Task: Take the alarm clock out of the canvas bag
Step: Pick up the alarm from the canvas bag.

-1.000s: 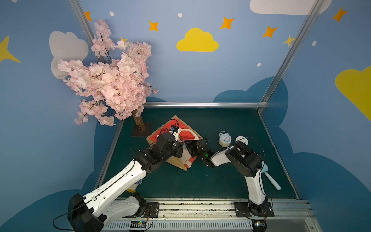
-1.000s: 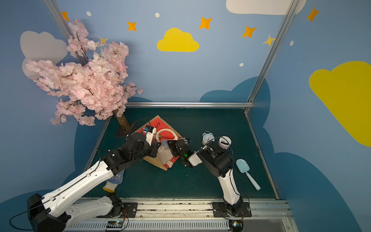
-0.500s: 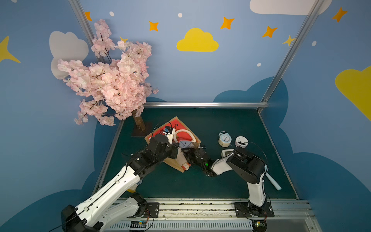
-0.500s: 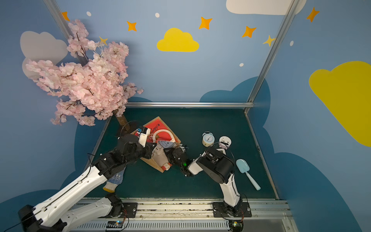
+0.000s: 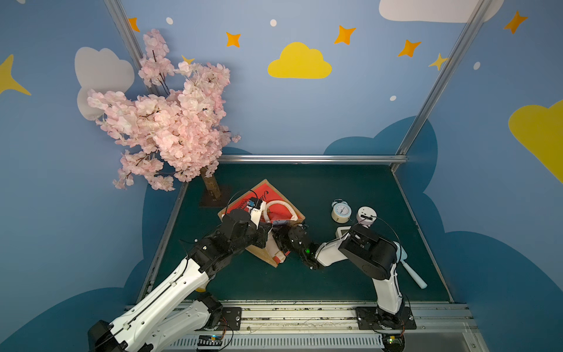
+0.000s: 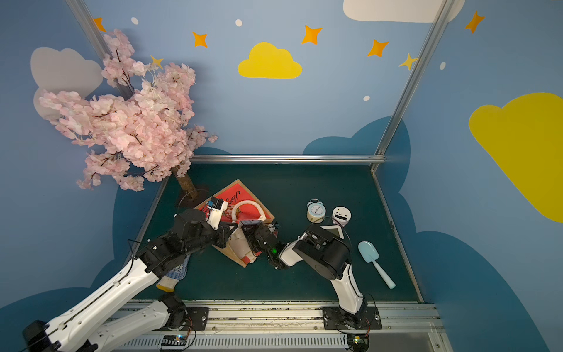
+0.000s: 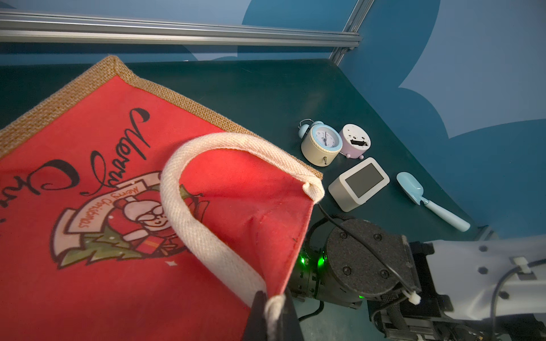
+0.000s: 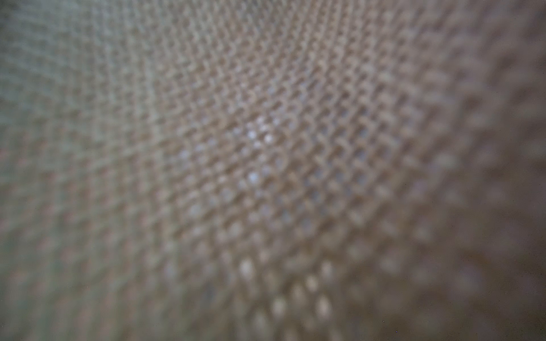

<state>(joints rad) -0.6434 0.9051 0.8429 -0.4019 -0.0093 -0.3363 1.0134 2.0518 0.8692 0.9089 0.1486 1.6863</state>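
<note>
The left gripper [image 7: 273, 316] is clamped shut on the canvas bag [image 7: 103, 141]. Its jaws pinch the mouth edge of the red panel where one end of the white rope handle [image 7: 189, 224] is attached. That edge stands raised off the rest of the bag.

The right gripper [image 5: 286, 239] is pushed into the bag's mouth. Its fingertips are hidden in both top views. The right wrist view shows only blurred woven cloth [image 8: 266, 162] pressed close to the lens. These jaws are part open; whether they are holding anything cannot be told.

The bag lies on its side on the dark green table [image 5: 335, 183], left of centre. Its red printed panel faces up, and its mouth is turned toward the right arm. The interior is not visible, so its contents cannot be confirmed.

Outside the bag, on its right and apart from it, three clocks are grouped close together:
- a cream and blue twin-bell alarm clock [image 7: 322, 144], lying dial up
- a round lilac clock [image 7: 354, 140] just beside it, back plate up
- a white cube clock [image 7: 359, 183] with a dark screen, nearest the right arm

A pale blue scoop [image 7: 428, 200] lies further right. A pink blossom tree [image 5: 170, 122] stands at the far left corner.
</note>
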